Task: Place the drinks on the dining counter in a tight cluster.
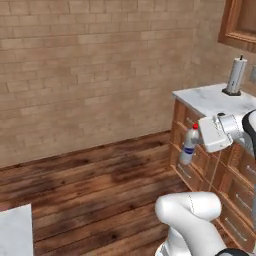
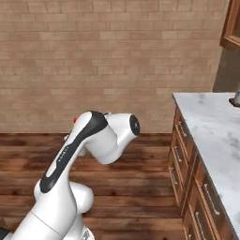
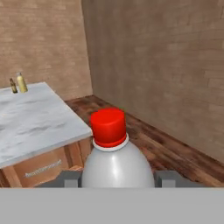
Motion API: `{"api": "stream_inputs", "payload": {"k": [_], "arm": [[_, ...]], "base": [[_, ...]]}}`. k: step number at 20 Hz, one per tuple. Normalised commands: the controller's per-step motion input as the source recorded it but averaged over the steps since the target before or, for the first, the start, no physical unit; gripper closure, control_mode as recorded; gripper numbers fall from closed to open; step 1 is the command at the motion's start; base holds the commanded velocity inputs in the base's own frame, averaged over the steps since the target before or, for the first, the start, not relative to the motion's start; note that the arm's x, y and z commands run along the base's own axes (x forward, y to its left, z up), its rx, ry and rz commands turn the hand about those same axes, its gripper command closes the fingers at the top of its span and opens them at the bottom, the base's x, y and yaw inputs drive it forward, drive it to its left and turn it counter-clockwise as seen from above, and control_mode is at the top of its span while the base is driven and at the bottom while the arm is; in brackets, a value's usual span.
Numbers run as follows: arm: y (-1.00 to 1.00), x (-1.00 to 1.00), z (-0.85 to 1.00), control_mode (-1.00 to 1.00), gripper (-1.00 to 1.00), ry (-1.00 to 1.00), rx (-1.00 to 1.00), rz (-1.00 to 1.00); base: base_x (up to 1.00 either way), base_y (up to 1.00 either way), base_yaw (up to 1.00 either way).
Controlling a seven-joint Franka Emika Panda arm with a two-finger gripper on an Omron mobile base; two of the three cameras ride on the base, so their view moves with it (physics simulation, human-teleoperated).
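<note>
My gripper (image 1: 194, 139) is shut on the small white bottle (image 1: 188, 149) with a red cap and blue label, holding it in the air above the wooden floor beside the cabinet drawers. In the hand view the white bottle (image 3: 114, 164) stands close up between the two dark fingertips (image 3: 70, 179). Far off on the dining counter (image 3: 39, 122), a white marble top with wooden sides, the yellow bottle (image 3: 21, 83) and the slim dark brown bottle (image 3: 13, 86) stand side by side at its back edge. The bottle's red cap (image 2: 75, 120) peeks out behind my arm.
A narrow marble wall counter (image 1: 215, 100) over wooden drawers carries a paper towel holder (image 1: 235, 76). A marble corner (image 1: 15, 232) shows at the lower left. Brick walls enclose open wooden floor (image 1: 100, 180) between the two counters.
</note>
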Motion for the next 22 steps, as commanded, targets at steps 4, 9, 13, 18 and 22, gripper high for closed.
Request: {"api": "stream_inputs", "payload": {"k": [4,9,13,18,22], "arm": [[0.00,0.00,0.00,1.00,1.00,0.00,0.00,0.00],[0.00,0.00,0.00,1.00,1.00,0.00,0.00,0.00],[0.00,0.00,0.00,1.00,1.00,0.00,0.00,0.00],[0.00,0.00,0.00,1.00,1.00,0.00,0.00,0.00],[0.00,0.00,0.00,1.00,1.00,0.00,0.00,0.00]], "base": [[0.00,-0.04,0.80],[0.09,-0.18,0.77],[0.05,-0.46,0.63],[0.03,-0.52,0.70],[0.01,-0.49,0.77]]}}
